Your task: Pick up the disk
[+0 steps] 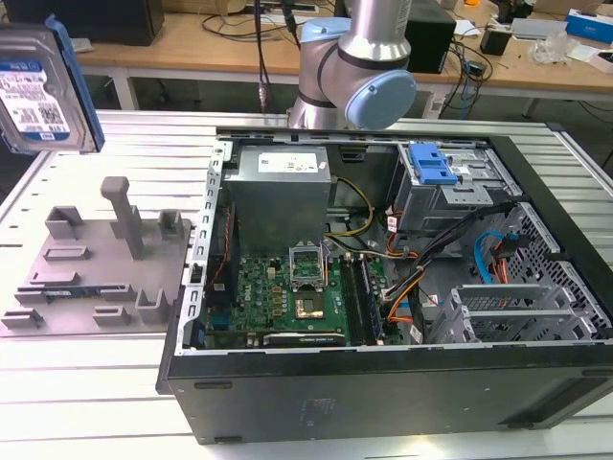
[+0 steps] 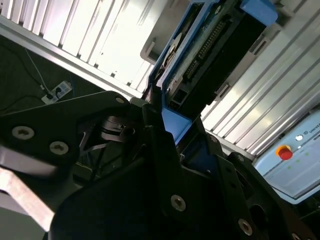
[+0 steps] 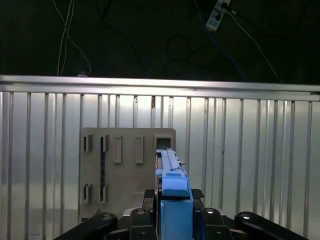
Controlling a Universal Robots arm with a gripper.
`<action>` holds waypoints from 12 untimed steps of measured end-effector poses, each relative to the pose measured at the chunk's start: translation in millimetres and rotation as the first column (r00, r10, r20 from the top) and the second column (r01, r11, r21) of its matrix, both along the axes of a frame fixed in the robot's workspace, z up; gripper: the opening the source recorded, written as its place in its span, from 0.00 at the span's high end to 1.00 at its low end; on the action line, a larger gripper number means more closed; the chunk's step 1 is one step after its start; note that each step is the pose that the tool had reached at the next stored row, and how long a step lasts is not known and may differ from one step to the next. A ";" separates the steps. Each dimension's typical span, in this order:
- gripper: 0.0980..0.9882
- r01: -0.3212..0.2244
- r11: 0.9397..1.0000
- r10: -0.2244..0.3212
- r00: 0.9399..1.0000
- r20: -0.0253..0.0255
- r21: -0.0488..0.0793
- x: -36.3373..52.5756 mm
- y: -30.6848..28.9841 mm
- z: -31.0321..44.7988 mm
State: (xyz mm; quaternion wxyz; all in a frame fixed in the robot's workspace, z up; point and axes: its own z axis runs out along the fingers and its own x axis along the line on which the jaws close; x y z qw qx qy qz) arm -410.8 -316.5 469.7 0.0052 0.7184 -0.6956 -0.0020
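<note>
The disk hangs upright in the air at the exterior view's far left, well above the table, its blue-and-white label facing the camera and a blue rail along its edge. In the first wrist view the disk is seen edge-on, with my gripper shut on it from both sides. The second wrist view shows the disk from its connector side, sticking out past the black fingers that clamp it.
A grey slotted fixture plate lies on the ribbed aluminium table below the disk, also in the first wrist view as the fixture plate. An open computer case with a blue drive-bay bracket stands at the exterior view's right. The arm's base rises behind it.
</note>
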 end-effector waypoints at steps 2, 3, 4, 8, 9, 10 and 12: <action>0.70 0.000 1.000 0.000 1.000 0.000 0.000 0.2 0.0 9.4; 0.70 0.000 1.000 0.000 1.000 0.000 0.000 0.2 0.0 13.6; 0.70 0.000 1.000 0.000 1.000 0.000 0.000 0.3 0.0 17.4; 0.70 0.000 1.000 0.000 1.000 0.000 0.000 0.3 0.0 17.6; 0.70 0.000 1.000 0.000 1.000 0.000 0.000 0.3 0.0 17.6; 0.70 0.000 1.000 0.000 1.000 0.000 0.000 0.3 0.0 17.6; 0.70 0.000 1.000 0.000 1.000 0.000 0.000 0.3 0.0 17.6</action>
